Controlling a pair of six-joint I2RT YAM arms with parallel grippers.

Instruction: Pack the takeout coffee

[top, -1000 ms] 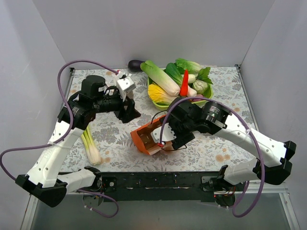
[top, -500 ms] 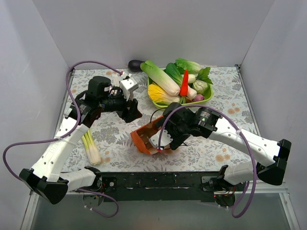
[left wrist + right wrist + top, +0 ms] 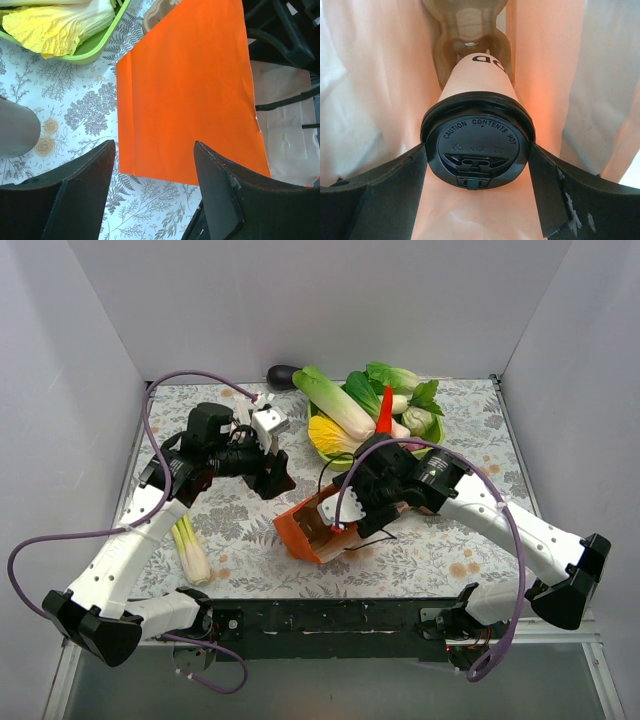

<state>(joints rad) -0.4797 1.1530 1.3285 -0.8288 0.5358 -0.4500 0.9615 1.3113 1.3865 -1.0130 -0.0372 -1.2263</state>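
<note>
Takeout coffee was hidden in the top view, inside the orange bag. The bag stood upright mid-worktop, and the tip of the right gripper was in its mouth. The left gripper hung just past the bag's far-left side, near a grey cup. Counted from above there were one bag, one grey cup, one green tray of vegetables, one dark eggplant behind it and one leek at the left.

From the left wrist, the jaws stood wide apart with nothing between them, over the bag's flat orange side. The grey cup sat at the left edge, apart from the bag.

From the right wrist, the jaws pressed against both sides of the black lid. They held the takeout coffee within the bag, its base pointing at the pulp tray deeper in. That made one cup, one lid and one tray. I could not tell whether the base had reached a well.

The step in hand looked like seating the cup in the tray, with packing well along. The next move probably called for a straight push until the base settled in a well. After that the jaws would need to open and draw back without dragging cup or bag, and the left gripper could steady the bag.
</note>
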